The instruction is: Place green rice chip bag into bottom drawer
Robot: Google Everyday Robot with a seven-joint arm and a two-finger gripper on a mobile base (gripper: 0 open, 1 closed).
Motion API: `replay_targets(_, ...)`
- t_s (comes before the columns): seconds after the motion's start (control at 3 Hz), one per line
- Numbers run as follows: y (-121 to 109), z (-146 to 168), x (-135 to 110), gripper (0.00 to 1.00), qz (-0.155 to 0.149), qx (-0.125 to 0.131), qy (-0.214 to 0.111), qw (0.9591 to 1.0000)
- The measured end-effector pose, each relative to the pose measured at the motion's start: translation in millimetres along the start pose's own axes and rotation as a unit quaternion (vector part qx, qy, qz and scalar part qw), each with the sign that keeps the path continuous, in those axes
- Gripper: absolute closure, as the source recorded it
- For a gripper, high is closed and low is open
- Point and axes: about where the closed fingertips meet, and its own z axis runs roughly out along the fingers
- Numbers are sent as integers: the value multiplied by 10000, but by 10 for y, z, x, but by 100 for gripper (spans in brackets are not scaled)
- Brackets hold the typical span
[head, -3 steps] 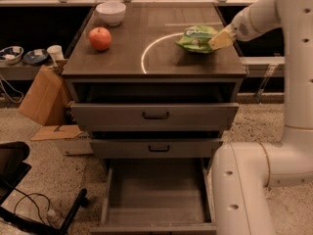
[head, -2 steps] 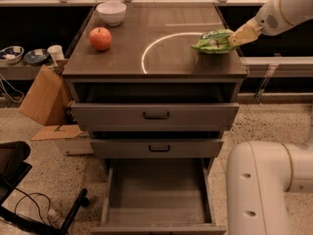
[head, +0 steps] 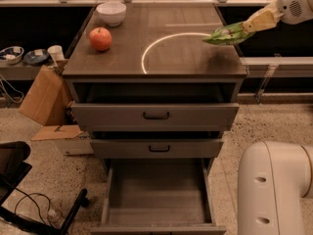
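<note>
Camera view | green rice chip bag point(head: 226, 34) seemingly flat | end effector point(head: 250, 25) upper-right

Our gripper point(head: 250, 25) holds the crinkly green chip bag point(head: 226, 34) over the grey table point(head: 190, 60), at right. The grey bottom drawer point(head: 156, 192) lies open below.

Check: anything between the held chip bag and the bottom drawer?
Partly. The gripper holds the green rice chip bag over the cabinet top's right edge; that top and the two upper drawers, slightly pulled out, overhang the bottom drawer's rear. Its front part lies open.
</note>
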Motion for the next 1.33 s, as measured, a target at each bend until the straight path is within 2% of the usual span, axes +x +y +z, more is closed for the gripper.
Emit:
replay_targets(0.33,225,39,134,100,-100,-252,158,9995)
replay_targets(0.67,538,-305,196,100,-217,-276,170,9992)
replay_targets(1.0,867,-802,6,100,-389,-159,37,9991)
replay_targets(1.33,844,-765,-52,100,-386,-128,-66,9992)
